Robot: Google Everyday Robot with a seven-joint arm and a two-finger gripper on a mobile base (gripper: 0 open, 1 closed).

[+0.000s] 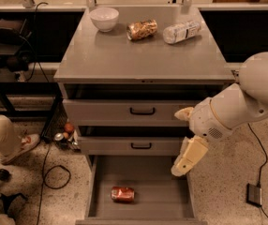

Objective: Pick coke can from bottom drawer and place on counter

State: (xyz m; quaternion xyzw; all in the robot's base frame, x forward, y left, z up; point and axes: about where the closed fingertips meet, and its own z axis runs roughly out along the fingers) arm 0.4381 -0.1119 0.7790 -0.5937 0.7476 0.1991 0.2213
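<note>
Coke can (123,194) lying on its side on the flat grey floor of the bottom drawer (162,184), left of that drawer's middle and near its front edge, touched by nothing. Bottom drawer pulled well out, open to the camera. Gripper (178,170) hanging over the bottom drawer's right side, toward its back, pointed down and leftward, well apart from the can. Holding nothing, in contact with nothing visible. Fully open. White arm (237,107) reaching in from the right of the bottom drawer, its wrist level with the two upper drawers (142,111). Both of those, black-handled, partly pulled out directly above the bottom drawer. Counter (138,55) higher still above the bottom drawer, carrying a white bowl (104,18), a gold-brown can (142,29) and a clear plastic bottle (182,32) along its far edge. Left of the bottom drawer, a looped black cable (54,172) on the speckled floor (227,191) and a person's shoe (24,143). Right of the bottom drawer, a small black box (255,194).
</note>
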